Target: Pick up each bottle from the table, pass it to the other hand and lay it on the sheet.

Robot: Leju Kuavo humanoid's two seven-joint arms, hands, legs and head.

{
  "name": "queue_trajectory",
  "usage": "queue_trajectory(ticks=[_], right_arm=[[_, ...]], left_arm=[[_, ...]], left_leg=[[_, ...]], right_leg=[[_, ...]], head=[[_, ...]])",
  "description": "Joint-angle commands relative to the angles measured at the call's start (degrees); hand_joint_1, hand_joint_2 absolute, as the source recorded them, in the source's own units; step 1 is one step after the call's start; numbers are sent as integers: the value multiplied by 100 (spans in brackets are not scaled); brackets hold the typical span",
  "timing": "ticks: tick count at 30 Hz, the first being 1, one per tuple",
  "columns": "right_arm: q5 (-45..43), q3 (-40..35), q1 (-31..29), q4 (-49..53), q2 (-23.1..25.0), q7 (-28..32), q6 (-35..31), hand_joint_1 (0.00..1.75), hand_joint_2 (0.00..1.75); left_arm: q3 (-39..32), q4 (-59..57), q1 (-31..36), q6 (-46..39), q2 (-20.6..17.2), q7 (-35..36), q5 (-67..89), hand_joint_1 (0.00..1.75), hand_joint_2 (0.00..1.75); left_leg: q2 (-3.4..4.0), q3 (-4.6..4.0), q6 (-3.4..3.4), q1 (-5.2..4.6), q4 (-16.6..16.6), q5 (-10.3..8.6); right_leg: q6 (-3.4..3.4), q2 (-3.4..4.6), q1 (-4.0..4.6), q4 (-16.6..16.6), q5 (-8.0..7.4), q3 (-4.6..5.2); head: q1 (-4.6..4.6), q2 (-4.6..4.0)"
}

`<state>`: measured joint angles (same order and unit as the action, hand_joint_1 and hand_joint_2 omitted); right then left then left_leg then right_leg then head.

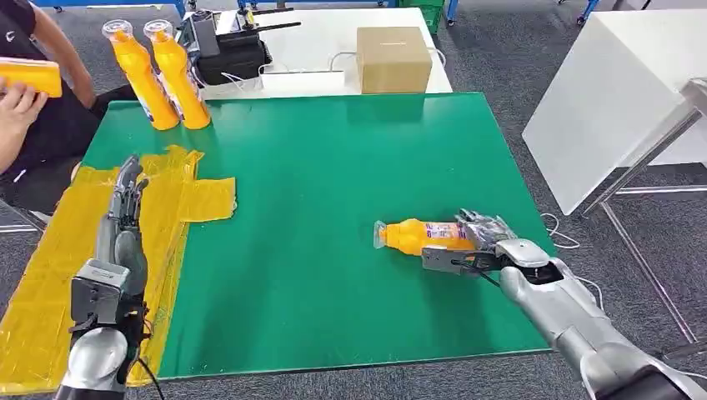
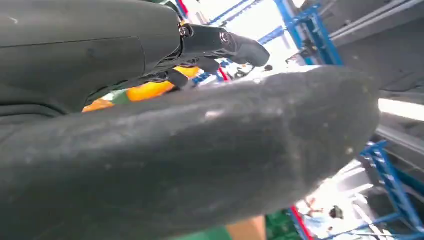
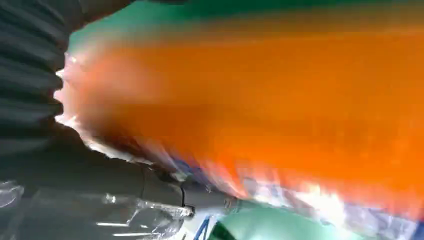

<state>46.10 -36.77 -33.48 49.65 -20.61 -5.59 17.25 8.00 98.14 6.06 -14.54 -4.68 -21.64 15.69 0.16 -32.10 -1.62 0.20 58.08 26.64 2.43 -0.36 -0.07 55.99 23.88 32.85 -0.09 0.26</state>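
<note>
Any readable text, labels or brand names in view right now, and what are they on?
None readable.
Lying bottle: label print too blurred.
Two standing bottles: labels too small.
Cardboard box: no legible marking.
Person's sleeve: small white logo, not readable.

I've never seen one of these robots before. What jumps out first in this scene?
Probably the orange bottle lying on its side on the green table, with the robot's right hand open at its base. Next, two more orange bottles stand upright at the table's far left corner, and the left hand hovers open over a yellow sheet.
</note>
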Motion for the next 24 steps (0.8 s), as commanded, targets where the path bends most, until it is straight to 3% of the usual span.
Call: queue_trajectory(ticks=[1,2,3,9,11,15,17,18,19,23,24], right_arm=[[24,-522,-178,-1591,427,117,183,0,175],[30,-529,-114,-1640,414,122,255,79,175],[38,-516,-25,-1762,403,120,250,175,175],[-51,-309,129,-1973,370,314,-4,175,175],[-61,-304,50,-1935,374,290,105,175,175],[-267,-17,29,-1632,421,282,-164,175,175],[-647,343,19,-1038,526,328,-479,175,175],[-943,544,96,-457,566,306,-614,175,175],[-1208,673,187,64,581,277,-690,175,175],[-2572,1170,964,2441,323,507,-1034,175,175],[-2828,1266,1142,2926,302,571,-1114,175,175]], left_arm=[[336,-402,441,-23,-53,35,-66,0,0],[379,-432,480,-15,-65,17,-117,0,0],[426,-476,523,-29,-72,3,-134,0,0],[492,-632,601,-124,-117,-29,-313,0,0],[474,-620,573,-134,-130,-33,-318,0,0],[406,-538,451,-133,-114,-11,-390,0,0],[284,-368,201,94,-87,136,-691,0,0],[185,-233,16,273,-27,184,-973,0,0],[128,-137,-120,412,24,219,-1203,0,0],[-49,99,-888,848,324,35,-2036,0,0],[-50,150,-1036,880,404,9,-2175,0,175]], left_leg=[[2,38,7,10,-15,-1],[15,47,6,7,-12,2],[19,52,6,9,-8,3],[17,109,7,8,-10,8],[9,117,12,9,-8,6],[16,131,5,7,-9,9],[18,123,0,5,-16,-1],[33,135,-2,6,-16,5],[38,130,-1,3,-21,2],[53,115,-1,0,-11,6],[53,101,-3,-2,-9,6]], right_leg=[[-4,6,9,-22,-5,-39],[-3,12,6,-18,-4,-44],[-3,13,8,-17,-3,-48],[-6,11,8,-26,-4,-88],[-11,5,9,-28,-5,-45],[-12,15,7,-26,1,-60],[-14,18,6,-32,-6,-57],[-10,32,6,-29,-4,-123],[-7,38,2,-30,-9,-118],[4,54,-2,-11,-9,-105],[5,52,-4,-8,-8,-90]], head=[[7,0],[2,0],[4,0],[-2,0],[4,0],[4,0],[4,0],[4,0],[4,0],[4,0],[6,0]])
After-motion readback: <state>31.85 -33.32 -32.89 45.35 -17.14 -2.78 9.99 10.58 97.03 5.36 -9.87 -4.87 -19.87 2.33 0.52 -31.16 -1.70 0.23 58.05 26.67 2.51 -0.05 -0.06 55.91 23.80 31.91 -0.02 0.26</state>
